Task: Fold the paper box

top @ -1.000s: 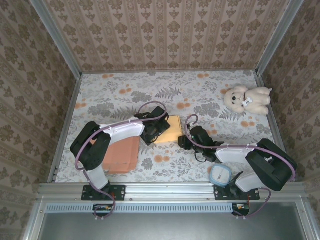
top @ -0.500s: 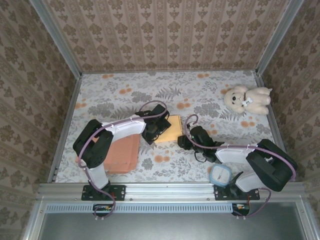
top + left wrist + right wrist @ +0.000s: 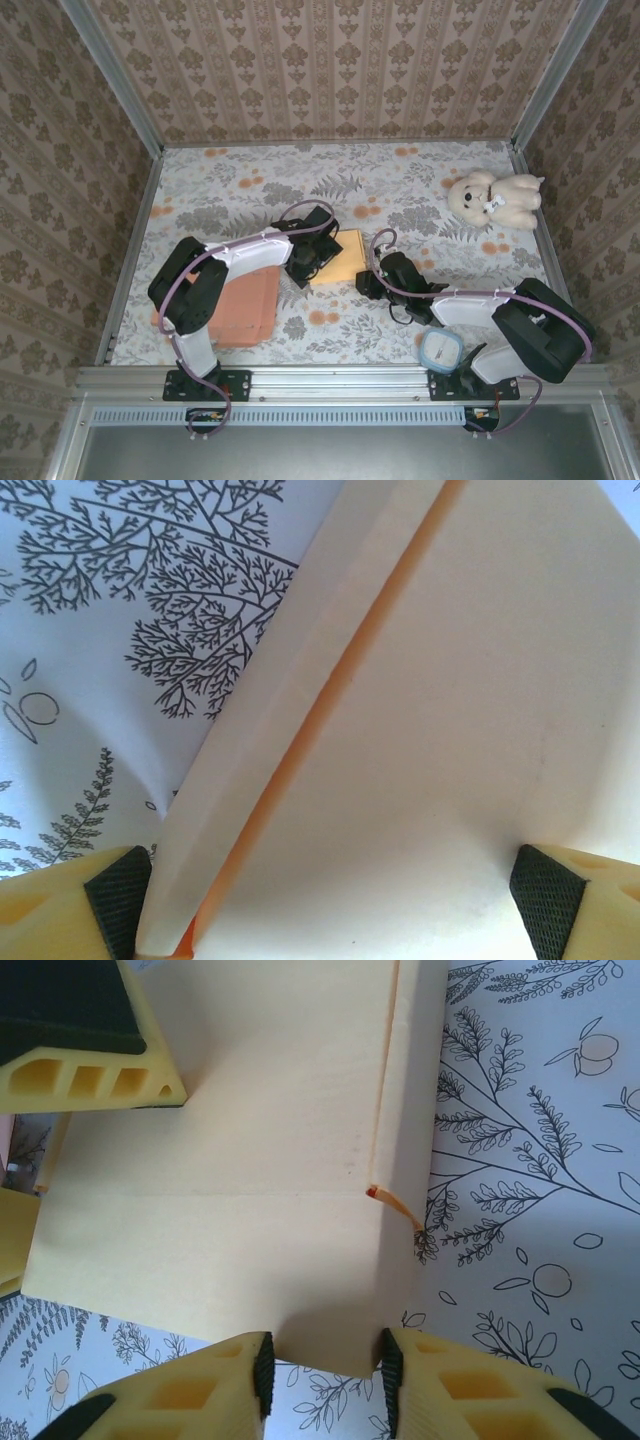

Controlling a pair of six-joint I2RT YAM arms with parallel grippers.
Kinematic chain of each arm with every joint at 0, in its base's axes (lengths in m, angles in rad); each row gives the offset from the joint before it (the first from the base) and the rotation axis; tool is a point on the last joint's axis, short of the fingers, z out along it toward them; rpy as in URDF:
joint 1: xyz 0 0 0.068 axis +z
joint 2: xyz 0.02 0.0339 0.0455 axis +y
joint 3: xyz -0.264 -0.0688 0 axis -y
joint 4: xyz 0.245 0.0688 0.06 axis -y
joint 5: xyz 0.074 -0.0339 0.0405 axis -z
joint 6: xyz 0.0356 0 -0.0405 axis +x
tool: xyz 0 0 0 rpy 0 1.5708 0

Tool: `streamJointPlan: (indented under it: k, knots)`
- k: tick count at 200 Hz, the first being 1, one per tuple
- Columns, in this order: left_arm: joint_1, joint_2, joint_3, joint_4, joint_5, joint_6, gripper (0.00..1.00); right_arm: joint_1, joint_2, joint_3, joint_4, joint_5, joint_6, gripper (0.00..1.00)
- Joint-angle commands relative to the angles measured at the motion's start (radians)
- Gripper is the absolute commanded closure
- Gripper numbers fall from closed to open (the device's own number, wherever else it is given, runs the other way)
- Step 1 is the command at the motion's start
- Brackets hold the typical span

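Your left arm (image 3: 235, 262) is reaching from the near-left corner of the table (image 3: 250, 175) toward its middle, elbow bent, with the left gripper (image 3: 316, 254) standing over the paper box (image 3: 342, 258). Its jaws are gaping wide, the pads (image 3: 118, 900) straddling the box's flat panel and raised flap. Your right arm (image 3: 470, 300) is lying low along the near edge, and the right gripper (image 3: 368, 280) is at the box's near-right corner with its jaws part open. The paper box is sitting at the table's middle. One small blue-rimmed tub (image 3: 441, 350) is sitting at the near edge by the right base; its contents cannot be made out. You are also seeing one salmon flat sheet (image 3: 243, 308) lying toward the near-left corner and one teddy bear (image 3: 495, 198) lying toward the far-right corner.
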Motion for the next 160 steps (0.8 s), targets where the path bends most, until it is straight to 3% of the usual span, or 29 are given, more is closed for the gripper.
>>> streamJointPlan:
  k: [1, 54, 160]
  knots:
    - [0.001, 0.073, -0.018, -0.052, 0.062, -0.033, 0.06, 0.017, -0.054, 0.032, -0.03, 0.0, -0.025, 0.58]
    - [0.012, 0.063, -0.032, -0.049, 0.063, -0.022, 0.07, 0.006, -0.058, 0.074, -0.08, 0.03, -0.053, 0.58]
    - [0.021, 0.043, -0.041, -0.082, 0.043, -0.003, 0.08, -0.002, 0.038, 0.087, -0.034, -0.034, -0.037, 0.58]
